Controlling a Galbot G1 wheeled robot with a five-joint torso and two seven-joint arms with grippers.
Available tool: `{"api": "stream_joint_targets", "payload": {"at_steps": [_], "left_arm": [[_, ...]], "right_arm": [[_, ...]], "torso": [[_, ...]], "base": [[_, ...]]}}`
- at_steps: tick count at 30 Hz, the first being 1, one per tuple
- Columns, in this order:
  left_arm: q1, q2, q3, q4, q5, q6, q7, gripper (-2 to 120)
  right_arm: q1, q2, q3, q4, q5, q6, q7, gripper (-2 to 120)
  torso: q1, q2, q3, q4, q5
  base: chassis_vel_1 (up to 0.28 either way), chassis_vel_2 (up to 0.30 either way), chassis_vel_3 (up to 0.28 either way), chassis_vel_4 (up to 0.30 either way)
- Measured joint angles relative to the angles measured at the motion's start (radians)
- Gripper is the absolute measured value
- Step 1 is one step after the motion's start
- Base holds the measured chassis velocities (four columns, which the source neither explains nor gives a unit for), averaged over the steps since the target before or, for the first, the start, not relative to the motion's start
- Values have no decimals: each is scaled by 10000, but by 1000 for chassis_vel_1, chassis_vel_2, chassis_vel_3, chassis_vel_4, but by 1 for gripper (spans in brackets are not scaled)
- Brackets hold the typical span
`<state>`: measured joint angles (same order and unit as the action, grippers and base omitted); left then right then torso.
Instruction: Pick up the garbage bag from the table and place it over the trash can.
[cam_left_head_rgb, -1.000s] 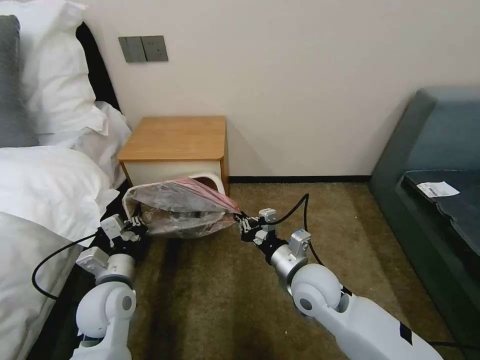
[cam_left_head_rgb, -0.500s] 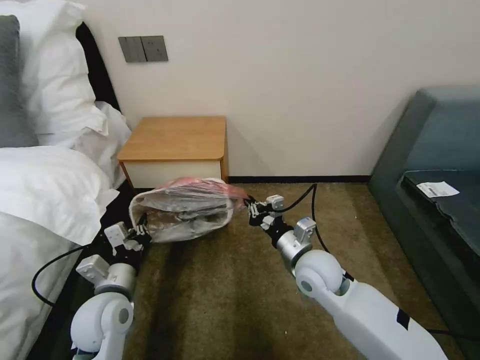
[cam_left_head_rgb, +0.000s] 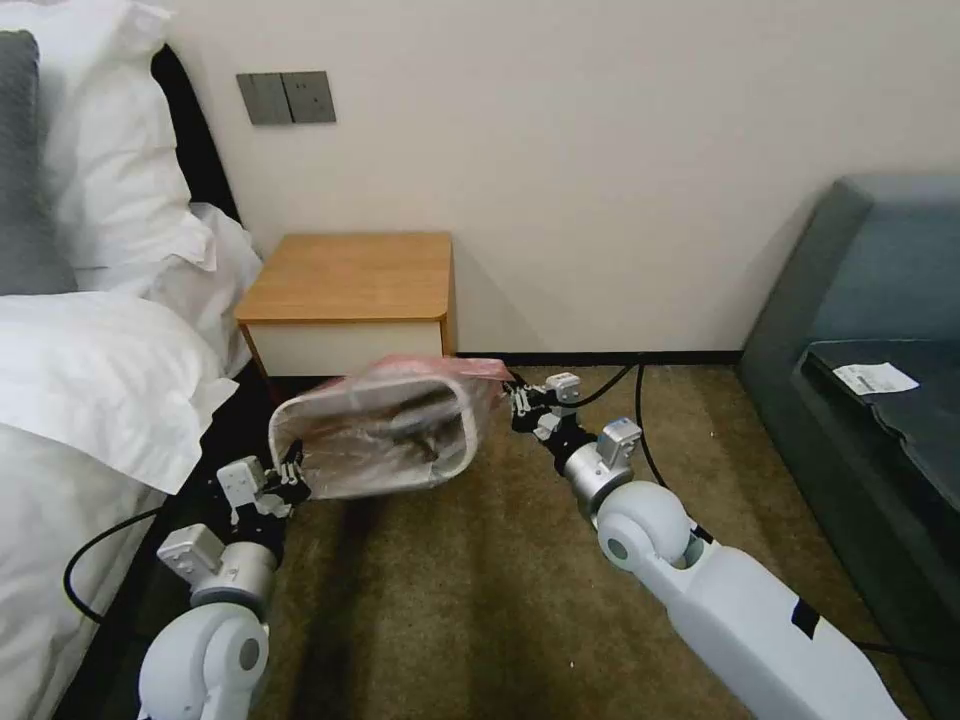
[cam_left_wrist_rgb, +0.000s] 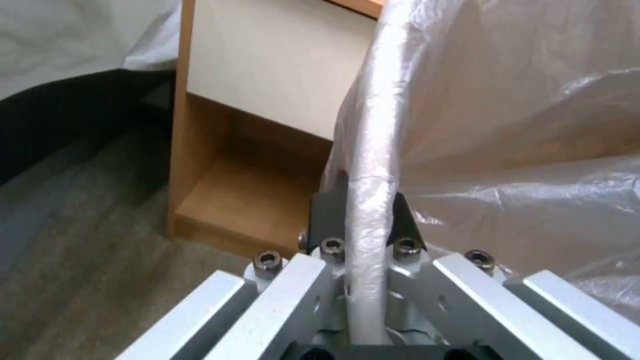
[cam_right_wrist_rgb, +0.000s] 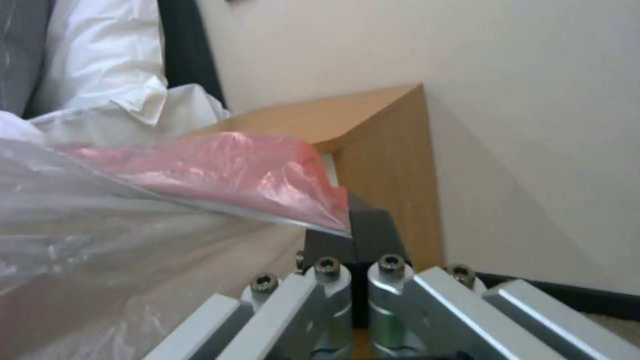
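Above the carpet in front of the table (cam_left_head_rgb: 350, 275), your left gripper (cam_left_head_rgb: 291, 473) clamps the rolled rim of the trash can (cam_left_head_rgb: 455, 425) with the garbage bag (cam_left_head_rgb: 375, 440) wrapped over it — this pins plastic and bin together. Your right gripper (cam_left_head_rgb: 519, 397) is closed on the bag's pink-red edge at the opposite side, pulling it taut so the film can stretch over the far rim. The bin is tilted, its mouth toward you.
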<state>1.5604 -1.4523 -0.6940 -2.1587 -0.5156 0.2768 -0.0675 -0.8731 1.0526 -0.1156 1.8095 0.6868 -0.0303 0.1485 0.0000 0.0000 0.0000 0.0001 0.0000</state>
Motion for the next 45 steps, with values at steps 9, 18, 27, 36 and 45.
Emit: {"api": "stream_joint_targets", "payload": {"at_steps": [9, 18, 27, 36, 45], "left_arm": [[123, -27, 92, -662, -10, 17, -9, 0], [395, -47, 139, -1110, -379, 176, -100, 0], [473, -56, 235, -1540, -838, 415, -268, 0], [505, -50, 224, -1784, -1102, 564, -344, 0], [532, -66, 229, -1946, -1214, 647, -371, 0]], "right_arm": [[201, 125, -258, -816, -304, 88, -97, 0], [328, 311, -402, -1404, -507, 154, -130, 0], [514, 429, -538, -1866, -576, 193, -129, 0], [691, 560, -636, -2434, -689, 343, -132, 0], [790, 667, -776, -3000, -824, 517, -144, 0]], "torso": [[0, 0, 0, -1, 1], [0, 0, 0, -1, 0], [0, 0, 0, -1, 0], [0, 0, 0, -1, 0], [0, 0, 0, -1, 0]], "base": [[0, 0, 0, 0], [0, 0, 0, 0], [0, 0, 0, 0], [0, 0, 0, 0], [0, 0, 0, 0]]}}
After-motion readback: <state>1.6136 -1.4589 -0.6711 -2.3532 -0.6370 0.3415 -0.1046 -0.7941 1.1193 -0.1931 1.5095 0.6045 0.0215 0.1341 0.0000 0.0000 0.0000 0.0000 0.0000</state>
